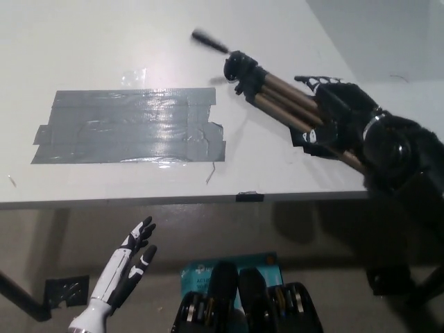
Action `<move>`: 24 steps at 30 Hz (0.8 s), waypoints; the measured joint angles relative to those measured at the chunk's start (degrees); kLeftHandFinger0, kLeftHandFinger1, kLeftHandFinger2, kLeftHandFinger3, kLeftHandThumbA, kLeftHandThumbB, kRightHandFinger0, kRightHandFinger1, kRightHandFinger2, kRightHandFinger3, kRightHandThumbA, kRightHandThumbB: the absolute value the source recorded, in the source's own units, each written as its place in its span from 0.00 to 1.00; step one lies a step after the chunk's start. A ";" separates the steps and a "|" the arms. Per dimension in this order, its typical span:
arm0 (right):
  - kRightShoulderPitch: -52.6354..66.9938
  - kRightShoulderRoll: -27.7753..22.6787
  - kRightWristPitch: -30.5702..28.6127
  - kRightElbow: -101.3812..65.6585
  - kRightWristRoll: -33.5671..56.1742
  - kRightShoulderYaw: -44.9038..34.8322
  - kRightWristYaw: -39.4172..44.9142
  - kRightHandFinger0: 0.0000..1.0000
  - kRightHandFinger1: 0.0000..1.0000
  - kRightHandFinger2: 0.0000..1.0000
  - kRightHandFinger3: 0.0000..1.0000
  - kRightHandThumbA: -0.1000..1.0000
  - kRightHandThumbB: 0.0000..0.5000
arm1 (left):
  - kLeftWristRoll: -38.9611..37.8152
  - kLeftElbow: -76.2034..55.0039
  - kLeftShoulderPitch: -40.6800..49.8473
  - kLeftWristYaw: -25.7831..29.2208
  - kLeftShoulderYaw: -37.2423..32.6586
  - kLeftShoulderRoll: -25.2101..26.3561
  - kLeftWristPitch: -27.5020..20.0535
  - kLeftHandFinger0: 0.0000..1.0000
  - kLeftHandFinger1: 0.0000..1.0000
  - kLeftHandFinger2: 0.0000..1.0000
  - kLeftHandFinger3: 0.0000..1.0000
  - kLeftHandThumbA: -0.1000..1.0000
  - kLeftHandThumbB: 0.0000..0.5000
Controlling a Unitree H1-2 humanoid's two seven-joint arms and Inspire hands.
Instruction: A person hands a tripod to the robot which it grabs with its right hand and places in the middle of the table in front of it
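Tripod (277,97) was seen gripped around its folded legs by the black right hand (336,114), over the right part of the table (83,41), just right of the grey tape patch (132,125); contact with the tabletop could not be told. Its handle (208,41) was blurred and the leg ends were hidden behind the hand. White left hand (128,270) was held open, fingers apart, below the table edge at lower left

Bronze-legged metal tripod (281,103) with a satin sheen (head black, matt); wrinkled, glossy patch of grey duct tape (132,126); smooth matt white tabletop (83,41).
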 measured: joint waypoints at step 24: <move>8.11 0.09 5.86 -54.20 12.30 -20.19 6.45 1.00 1.00 1.00 1.00 1.00 0.74 | -0.03 0.73 -1.47 -0.01 -0.06 -0.01 0.64 1.00 1.00 1.00 1.00 0.94 0.51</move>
